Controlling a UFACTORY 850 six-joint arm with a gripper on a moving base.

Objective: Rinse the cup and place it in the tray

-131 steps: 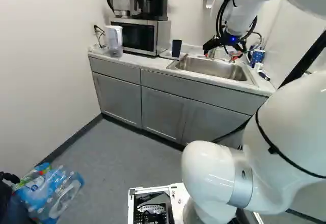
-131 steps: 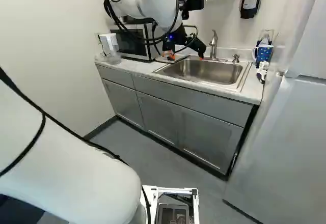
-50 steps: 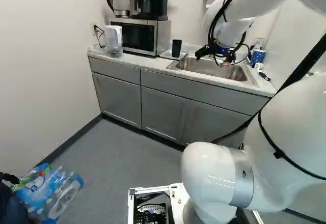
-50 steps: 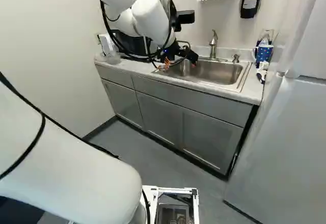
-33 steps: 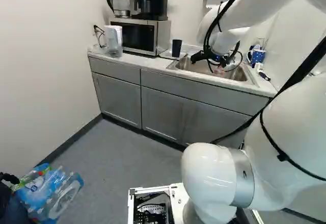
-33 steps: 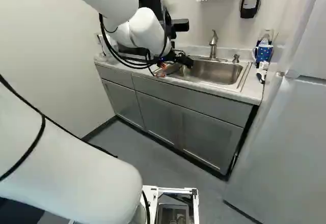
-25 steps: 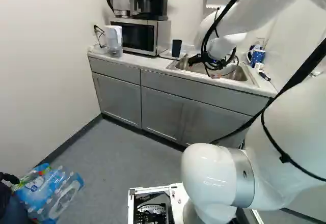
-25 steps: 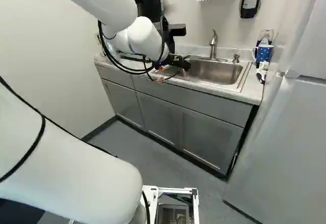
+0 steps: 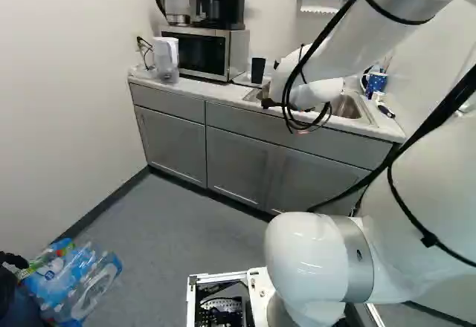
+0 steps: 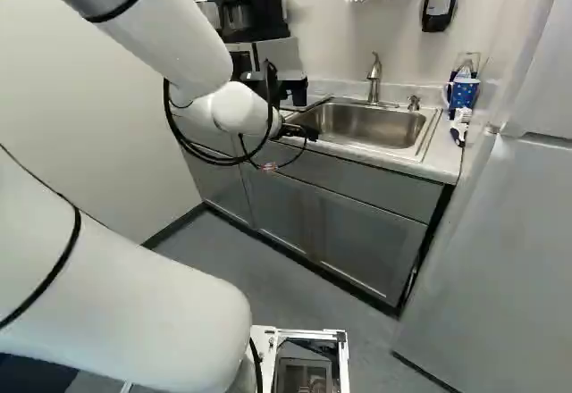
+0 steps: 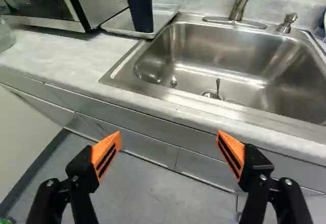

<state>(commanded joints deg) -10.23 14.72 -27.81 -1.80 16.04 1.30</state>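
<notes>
In the right base view my gripper (image 10: 288, 150) hangs low ahead of the counter's front edge, near the sink's left end. The wrist view shows the gripper (image 11: 168, 150) open, its orange-padded fingers wide apart with only floor and cabinet fronts behind the gap. A tall dark cup (image 11: 139, 4) stands upright on the light, shallow tray (image 11: 118, 26), at the rim nearest the sink, well ahead of the fingers. The left base view shows the cup (image 9: 258, 70) too, between microwave and sink.
The steel sink (image 11: 234, 56) holds a small metal piece by its drain; its faucet (image 10: 374, 80) rises behind. A microwave (image 9: 195, 53) carries coffee makers. A blue mug (image 10: 462, 95) stands right of the sink, a fridge (image 10: 500, 268) beyond. Bottle packs (image 9: 71, 282) lie on the floor.
The arm has drawn back from over the sink, lowering its gripper toward and past the counter's front edge. The cup and the base have not moved.
</notes>
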